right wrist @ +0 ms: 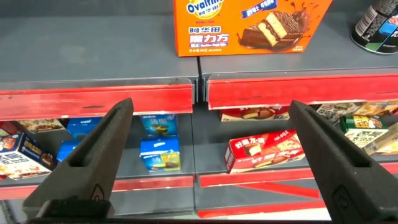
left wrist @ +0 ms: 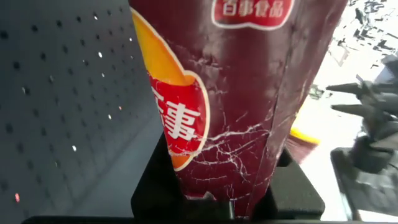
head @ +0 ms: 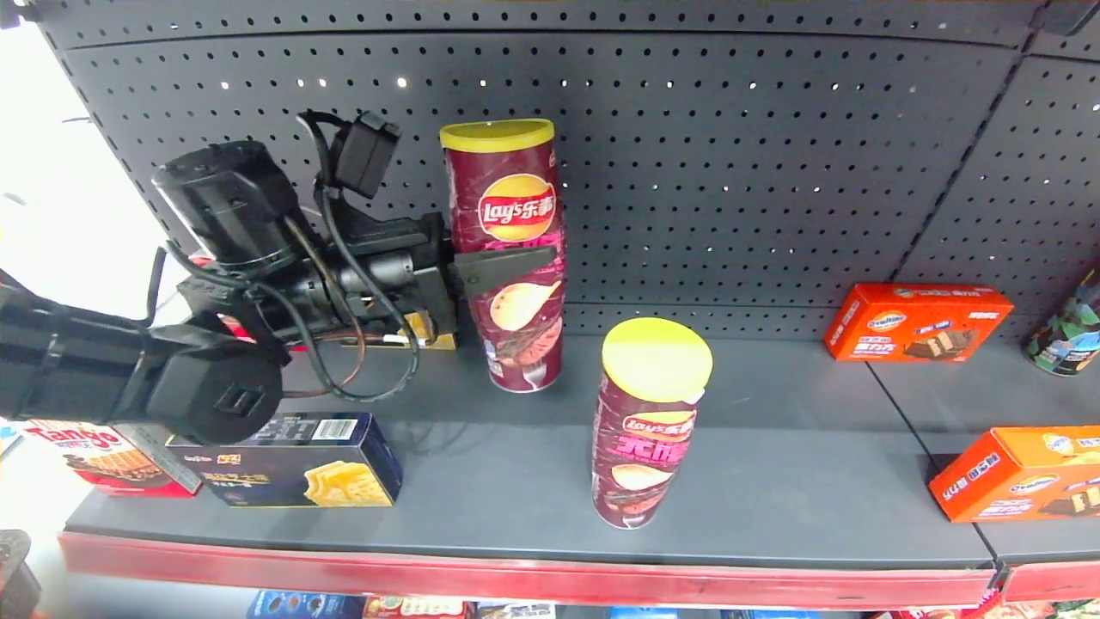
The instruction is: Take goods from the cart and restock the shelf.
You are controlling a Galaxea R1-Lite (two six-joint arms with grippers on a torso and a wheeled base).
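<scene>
A maroon chip can (head: 507, 249) with a yellow lid is held upright in the air over the grey shelf (head: 773, 464), in front of the pegboard wall. My left gripper (head: 514, 262) is shut on its middle from the left side. In the left wrist view the can (left wrist: 236, 93) rises between the black fingers (left wrist: 155, 186) of the left gripper (left wrist: 224, 199). A second, identical can (head: 646, 421) stands free, nearer the shelf front and to the right. My right gripper (right wrist: 217, 168) is open with nothing between its fingers (right wrist: 93, 168), facing the shelf's red front strip (right wrist: 99, 99).
A dark blue box (head: 296, 460) and a red wafer box (head: 103, 456) lie under the left arm. Orange boxes (head: 915, 320) (head: 1018, 473) (right wrist: 252, 25) and a dark tin (head: 1070, 331) sit to the right. Lower shelves (right wrist: 261, 152) hold several small packs.
</scene>
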